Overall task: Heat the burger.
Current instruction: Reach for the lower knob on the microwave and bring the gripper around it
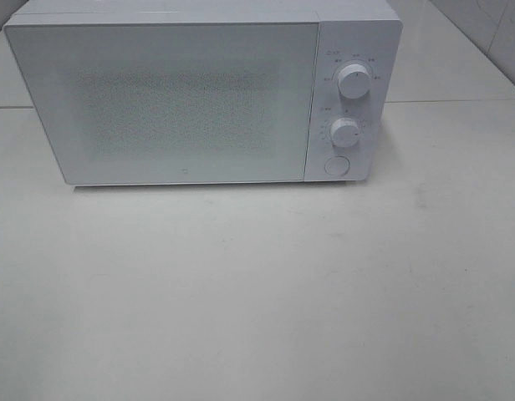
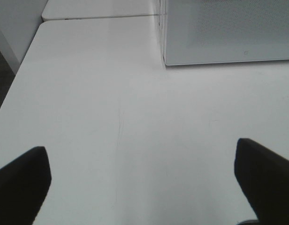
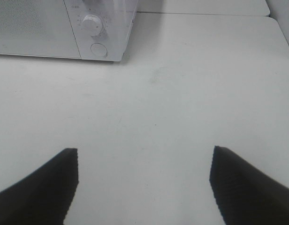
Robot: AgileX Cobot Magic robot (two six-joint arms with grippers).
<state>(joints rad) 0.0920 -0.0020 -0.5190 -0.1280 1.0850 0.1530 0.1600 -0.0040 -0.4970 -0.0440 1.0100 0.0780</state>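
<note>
No sign of the burger in any view, so its heading and its place relative to either pincer can't be told. The left gripper (image 2: 140, 154) is spread wide above the table (image 2: 111, 93), nothing between its fingers. The right gripper (image 3: 144, 153) is open too, and empty. The microwave (image 1: 199, 100), door shut, sits well ahead of both, toward the middle.
</note>
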